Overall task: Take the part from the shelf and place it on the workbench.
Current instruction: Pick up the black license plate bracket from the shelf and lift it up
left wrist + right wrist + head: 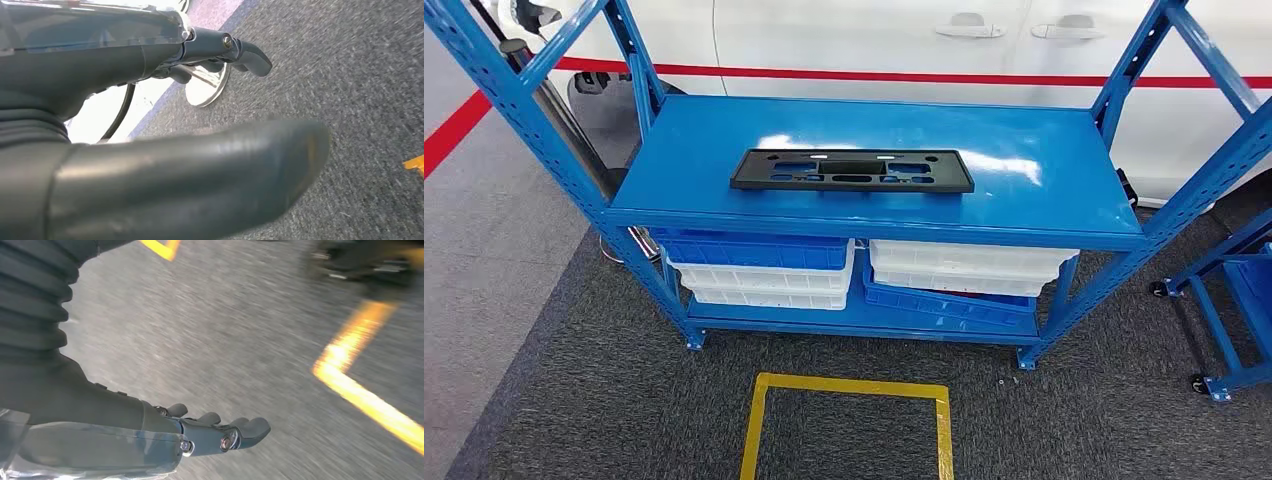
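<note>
Tape square (849,420) nearest, at 6 o'clock; part (852,170) at 12 on shelf (1044,200). Left hand (165,150) & right hand (150,440): fingers apart, holding nothing. Pls lift both ends level.

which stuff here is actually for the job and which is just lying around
For the job:
- black part lying flat on the shelf's top deck
- blue shelf
- left robot hand and right robot hand, both holding nothing

Lying about:
- white and blue bins on the lower shelf
- yellow floor square
- white car behind

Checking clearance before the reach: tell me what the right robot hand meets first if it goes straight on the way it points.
Judging by the wrist view, the right robot hand points out over grey carpet; nothing stands ahead, so it likely meets the carpet first.
</note>
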